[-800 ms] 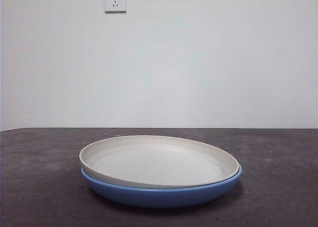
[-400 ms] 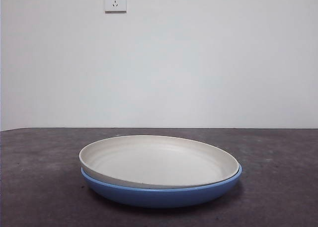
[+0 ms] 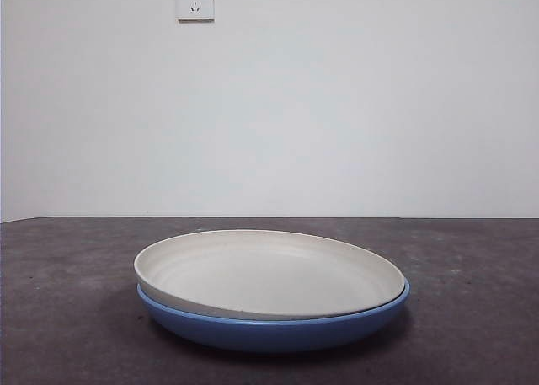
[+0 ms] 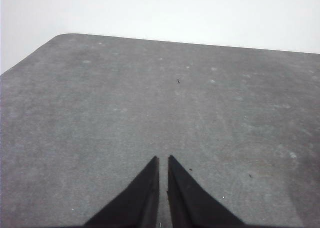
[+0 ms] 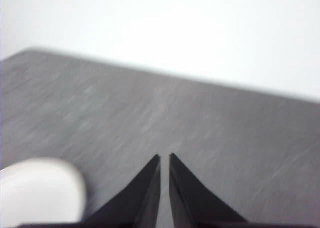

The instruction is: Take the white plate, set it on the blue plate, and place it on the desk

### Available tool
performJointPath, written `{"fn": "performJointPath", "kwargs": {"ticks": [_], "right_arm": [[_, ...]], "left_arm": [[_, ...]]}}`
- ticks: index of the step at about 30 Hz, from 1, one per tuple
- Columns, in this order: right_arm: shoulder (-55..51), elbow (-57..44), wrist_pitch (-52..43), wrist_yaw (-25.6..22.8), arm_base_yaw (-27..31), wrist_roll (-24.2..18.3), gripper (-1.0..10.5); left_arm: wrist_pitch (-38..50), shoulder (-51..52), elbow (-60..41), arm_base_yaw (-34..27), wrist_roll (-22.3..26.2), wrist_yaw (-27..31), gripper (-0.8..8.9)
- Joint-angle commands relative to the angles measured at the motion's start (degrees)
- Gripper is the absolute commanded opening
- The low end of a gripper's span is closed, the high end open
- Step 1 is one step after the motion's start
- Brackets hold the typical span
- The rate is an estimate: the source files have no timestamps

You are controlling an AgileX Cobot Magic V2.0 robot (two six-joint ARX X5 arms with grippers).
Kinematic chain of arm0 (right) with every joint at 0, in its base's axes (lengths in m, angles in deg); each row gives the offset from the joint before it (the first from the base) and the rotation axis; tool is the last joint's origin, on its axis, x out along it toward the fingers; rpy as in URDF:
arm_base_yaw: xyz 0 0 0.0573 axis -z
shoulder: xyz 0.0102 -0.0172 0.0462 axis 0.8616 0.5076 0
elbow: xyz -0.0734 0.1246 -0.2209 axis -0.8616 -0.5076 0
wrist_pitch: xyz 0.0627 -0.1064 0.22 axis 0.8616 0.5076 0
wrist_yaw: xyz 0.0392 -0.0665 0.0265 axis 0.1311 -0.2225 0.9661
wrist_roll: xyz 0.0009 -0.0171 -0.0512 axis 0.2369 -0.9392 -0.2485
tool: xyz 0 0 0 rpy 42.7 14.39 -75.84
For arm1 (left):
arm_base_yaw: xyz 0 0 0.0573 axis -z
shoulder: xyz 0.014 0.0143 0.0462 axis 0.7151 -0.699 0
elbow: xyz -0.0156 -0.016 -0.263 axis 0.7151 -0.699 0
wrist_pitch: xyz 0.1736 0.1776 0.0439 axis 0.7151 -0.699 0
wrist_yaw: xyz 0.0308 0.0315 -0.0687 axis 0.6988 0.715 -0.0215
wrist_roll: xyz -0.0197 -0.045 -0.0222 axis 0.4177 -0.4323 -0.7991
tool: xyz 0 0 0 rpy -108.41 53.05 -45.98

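The white plate [image 3: 269, 271] lies inside the blue plate [image 3: 278, 328], a little tilted, on the desk [image 3: 67, 318] in the front view. No arm shows in that view. In the right wrist view, which is blurred, my right gripper [image 5: 164, 157] is shut and empty above the desk [image 5: 225, 128], with an edge of the white plate [image 5: 37, 188] off to one side. In the left wrist view my left gripper [image 4: 163, 158] is shut and empty over bare desk [image 4: 125, 98]. Neither plate shows there.
A white wall with a socket [image 3: 195, 1] stands behind the desk. The desk's far edge and a rounded corner [image 4: 65, 36] show in the left wrist view.
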Motion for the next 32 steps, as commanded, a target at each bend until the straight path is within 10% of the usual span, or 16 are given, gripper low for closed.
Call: {"fn": "performJointPath", "kwargs": {"ticks": [1,15,32], "right_arm": [[-5.73,-15.06,-15.17,0.09,2.12,-0.57,0.3],[-17.99,-38.03,-21.29,-18.8,0.83,1.11,0.3],[-17.99,-41.97,-23.5,-19.89,-0.7,2.38,0.3]], "left_arm": [[-0.33,0.07,-1.18,-0.11,0.66,0.13,0.28],[-0.33,0.07,-1.18,-0.11,0.66,0.13,0.28],[-0.33,0.07,-1.18,-0.11,0.63,0.13,0.28]]}}
